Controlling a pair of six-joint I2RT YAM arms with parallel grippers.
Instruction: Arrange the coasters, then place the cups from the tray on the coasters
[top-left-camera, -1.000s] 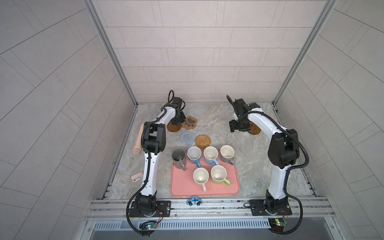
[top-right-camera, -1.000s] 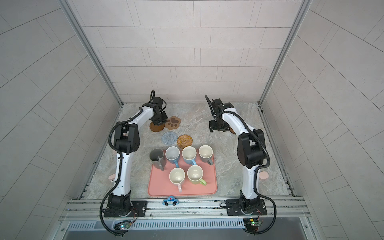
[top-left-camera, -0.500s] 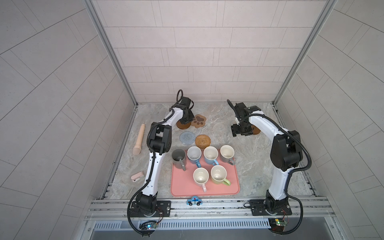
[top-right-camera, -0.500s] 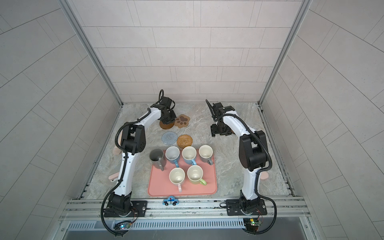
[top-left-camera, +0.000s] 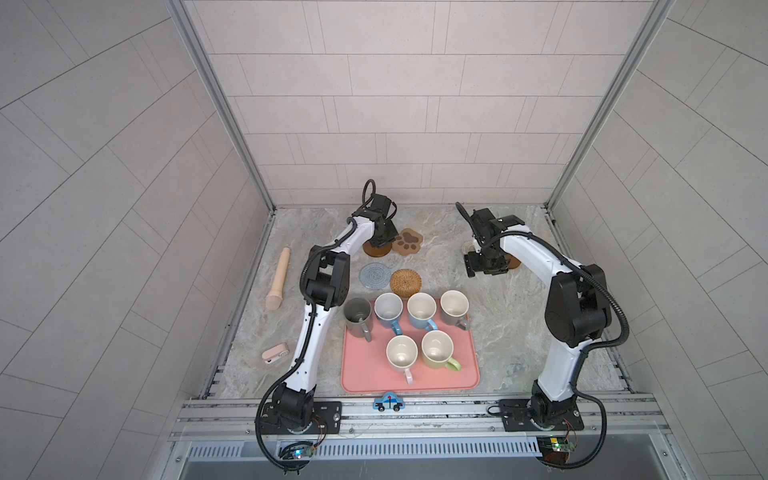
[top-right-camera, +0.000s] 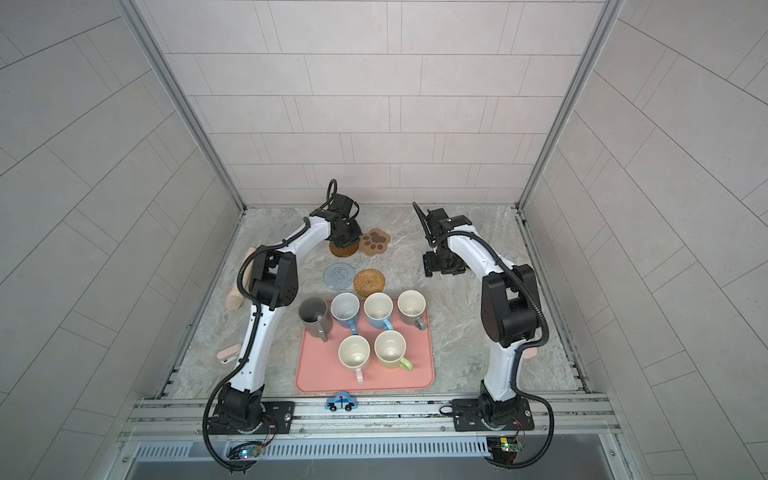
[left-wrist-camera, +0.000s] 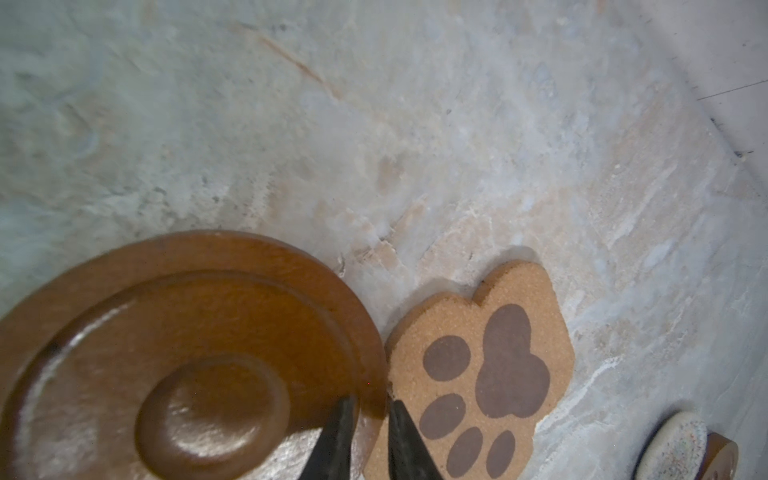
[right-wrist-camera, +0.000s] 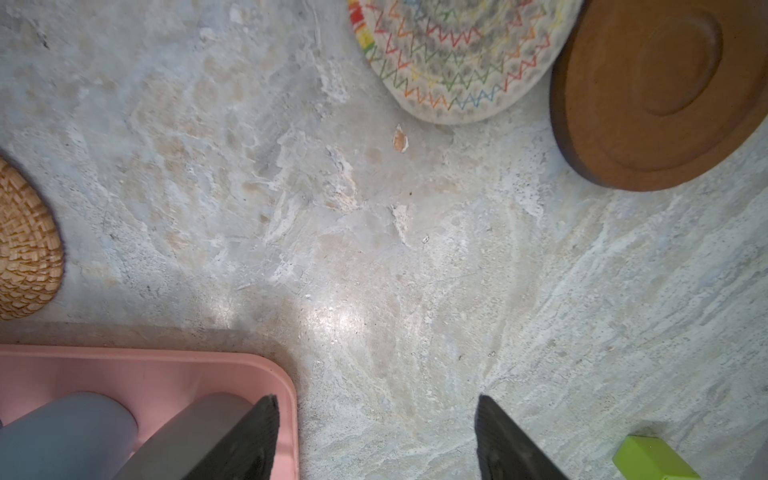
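Brown, glossy ringed disc (left-wrist-camera: 187, 353) is pinched at its rim by the left gripper (left-wrist-camera: 372, 405); the right gripper (right-wrist-camera: 376, 401) gapes.

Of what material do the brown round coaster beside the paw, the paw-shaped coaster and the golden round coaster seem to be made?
Brown round coaster: probably wood, smooth and glossy, with turned rings and highlights.
Paw-shaped coaster: looks like cork, grainy and matt, with dark printed pads.
Golden round coaster: seemingly woven rattan; the plaited pattern shows.
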